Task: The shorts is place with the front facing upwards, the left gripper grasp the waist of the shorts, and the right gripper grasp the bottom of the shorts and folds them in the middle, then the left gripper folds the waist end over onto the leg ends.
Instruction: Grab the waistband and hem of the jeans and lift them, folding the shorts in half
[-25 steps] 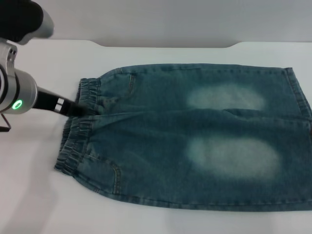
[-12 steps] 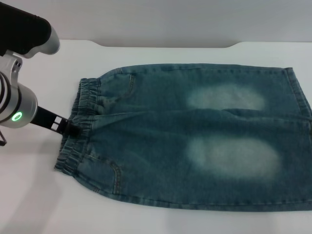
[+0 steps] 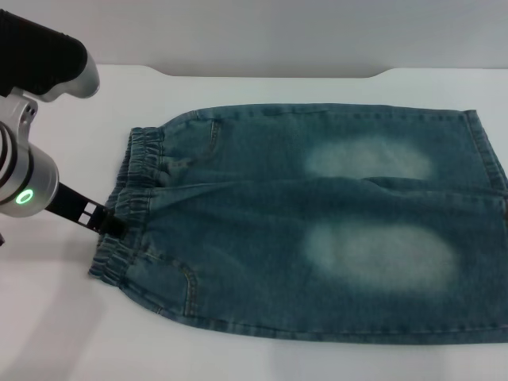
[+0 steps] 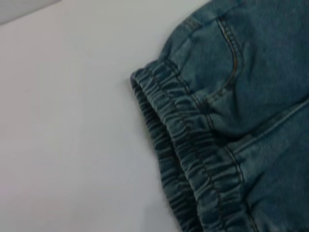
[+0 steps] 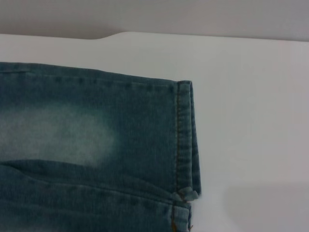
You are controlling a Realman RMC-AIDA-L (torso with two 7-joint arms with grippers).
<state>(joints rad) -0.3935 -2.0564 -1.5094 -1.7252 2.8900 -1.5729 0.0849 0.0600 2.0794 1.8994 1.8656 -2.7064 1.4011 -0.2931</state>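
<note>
Blue denim shorts (image 3: 317, 230) lie flat on the white table, front up. The elastic waist (image 3: 131, 206) is at the left and the leg ends (image 3: 488, 159) are at the right. My left gripper (image 3: 109, 224) sits at the waist's outer edge, near its middle, with its dark tip above the gathered band. The left wrist view shows the ruffled waist (image 4: 193, 159) and a front pocket seam close up. In the right wrist view I see the far leg hem (image 5: 186, 140) and the gap between the legs. The right gripper is out of view.
The white table (image 3: 63, 317) stretches left of the waist and in front of the shorts. Its far edge (image 3: 270, 75) runs behind the shorts, with a raised lip at the back. Two pale faded patches (image 3: 373, 254) mark the thighs.
My left gripper has moved over the waist towards me, from the upper part of the band down to about its middle. The shorts have hardly shifted.
</note>
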